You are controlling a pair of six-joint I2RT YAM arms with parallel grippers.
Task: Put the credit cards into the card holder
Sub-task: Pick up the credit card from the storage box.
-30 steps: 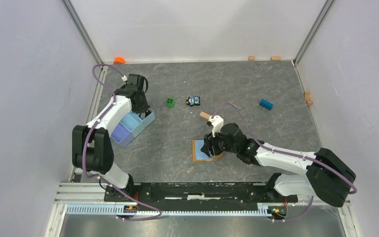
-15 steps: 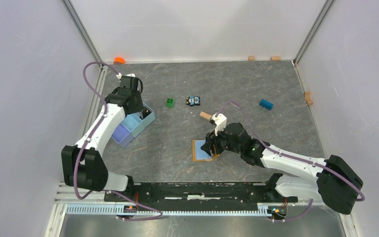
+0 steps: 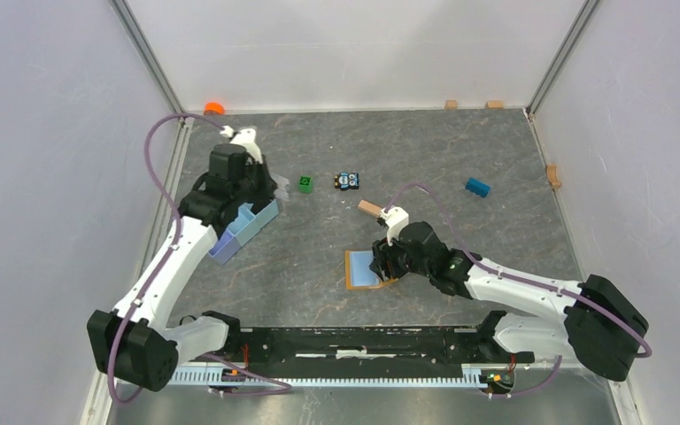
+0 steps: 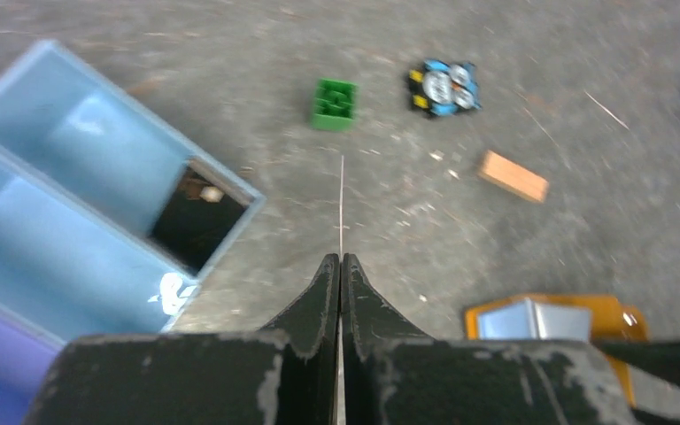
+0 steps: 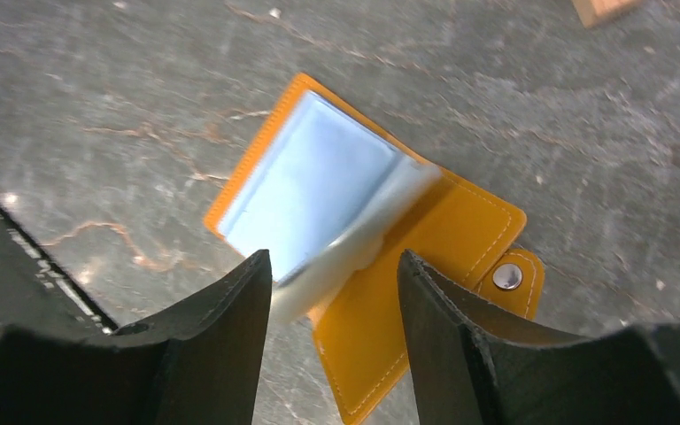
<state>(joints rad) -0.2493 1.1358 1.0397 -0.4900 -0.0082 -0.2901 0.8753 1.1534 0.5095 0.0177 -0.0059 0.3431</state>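
Step in hand: card is picked, carry to the holder not yet made. Your left gripper (image 4: 341, 262) is clamped fully closed on a thin card (image 4: 341, 199), which shows edge-on poking out past the fingertips. It hangs just beside the tray (image 4: 142, 113), well apart from the holder.

The holder (image 5: 425, 232) lies open on the table mid-workspace, pale pockets up. Your right gripper (image 5: 332, 262) sits low over it with jaws wide and nothing gripped. A pale pocket flap (image 5: 354, 239) stands up between them; can't tell if either finger touches it.

Next move, my read: swing the left arm across, turn the card flat and line its leading edge with the pocket mouth. Use the right gripper to prop the flap so the slot gapes. Risk: the thin card twisting or slipping in the pinch.
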